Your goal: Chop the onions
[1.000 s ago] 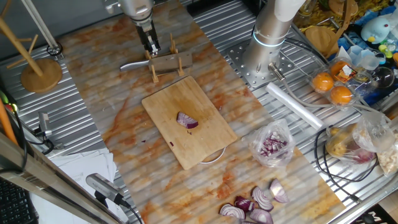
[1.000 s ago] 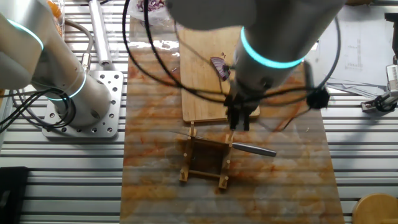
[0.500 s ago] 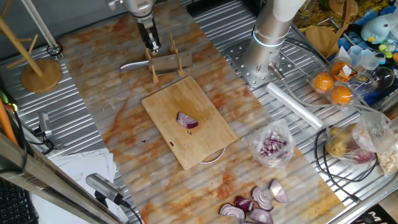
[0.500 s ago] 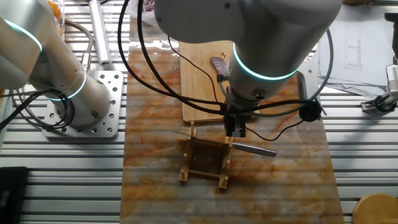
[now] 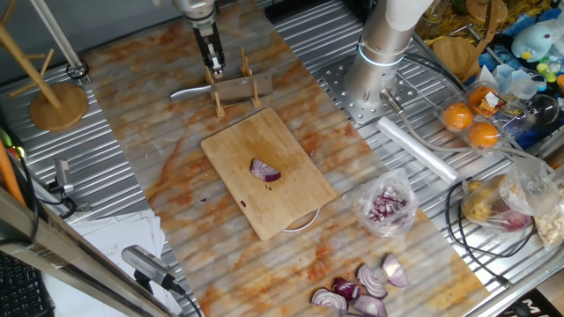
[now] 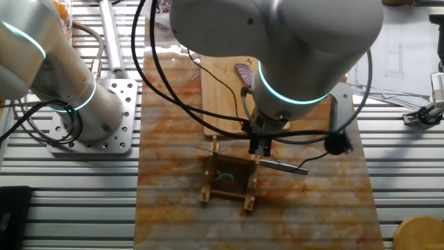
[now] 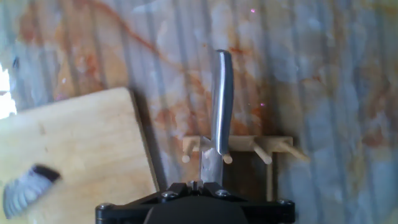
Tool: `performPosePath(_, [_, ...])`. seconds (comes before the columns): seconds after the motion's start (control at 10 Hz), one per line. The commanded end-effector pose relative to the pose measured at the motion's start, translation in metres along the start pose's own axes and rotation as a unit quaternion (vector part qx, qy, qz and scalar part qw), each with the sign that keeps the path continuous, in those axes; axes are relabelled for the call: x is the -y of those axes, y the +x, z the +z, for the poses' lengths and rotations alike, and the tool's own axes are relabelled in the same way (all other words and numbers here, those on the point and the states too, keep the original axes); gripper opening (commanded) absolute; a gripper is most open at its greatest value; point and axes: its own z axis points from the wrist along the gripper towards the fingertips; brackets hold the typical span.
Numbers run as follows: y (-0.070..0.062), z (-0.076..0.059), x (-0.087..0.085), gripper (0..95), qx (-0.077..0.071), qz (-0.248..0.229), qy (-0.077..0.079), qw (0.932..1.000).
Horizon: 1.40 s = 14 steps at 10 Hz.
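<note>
Small red-purple onion wedge (image 5: 265, 170) with pale layered flesh, lying cut side up near the middle of a rectangular light wooden chopping board (image 5: 291, 204) with rounded corners. Same wedge visible at the far edge of the board in the other fixed view (image 6: 244, 71), and as a blurred striped shape at the lower left of the hand view (image 7: 28, 186). Board resting flat on a worktop (image 5: 141, 114) covered with a glossy marbled sheet, cream streaked with rust-orange, laid over ribbed aluminium.

Just beyond the board's short edge, a small wooden rack of thin dowel pegs (image 5: 236, 88), holding a knife with a smooth metal handle (image 5: 189, 90) that sticks out sideways. In the hand view, handle (image 7: 222, 99) rounded at the tip and shiny, blade passing between the pegs (image 7: 261, 151).

Dark two-finger gripper (image 5: 214, 62) pointing straight down over the rack and well above the knife; also seen from the other side (image 6: 261, 146) beneath a bulky grey wrist with a glowing teal ring. Fingers close together, empty, the knife still resting in the rack below; fingertips hidden in the hand view.

Further off on the worktop: crumpled clear plastic bag of purple-white onion bits (image 5: 385, 204), a cluster of larger red onion wedges (image 5: 363, 291) at the near edge, and a round wooden stand base (image 5: 58, 106) at the left.
</note>
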Motion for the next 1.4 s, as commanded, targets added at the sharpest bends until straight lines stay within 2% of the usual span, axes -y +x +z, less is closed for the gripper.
performPosePath(0.1, [0.002, 0.0, 0.0, 0.0, 0.024, 0.017, 0.008, 0.9995])
performPosePath(0.3, [0.002, 0.0, 0.0, 0.0, 0.028, 0.012, 0.003, 0.9995])
performPosePath(0.4, [0.002, 0.0, 0.0, 38.0, 0.029, 0.009, 0.003, 0.9995])
performPosePath(0.5, [0.005, 0.0, 0.005, 38.0, 0.035, 0.006, -0.001, 0.9994])
performPosePath(0.7, [0.012, 0.003, 0.013, 38.0, 0.036, 0.005, -0.003, 0.9993])
performPosePath(1.0, [0.024, 0.018, 0.02, 38.0, 0.038, 0.001, 0.0, 0.9993])
performPosePath(1.4, [0.024, 0.036, 0.024, 38.0, 0.042, -0.008, -0.001, 0.9991])
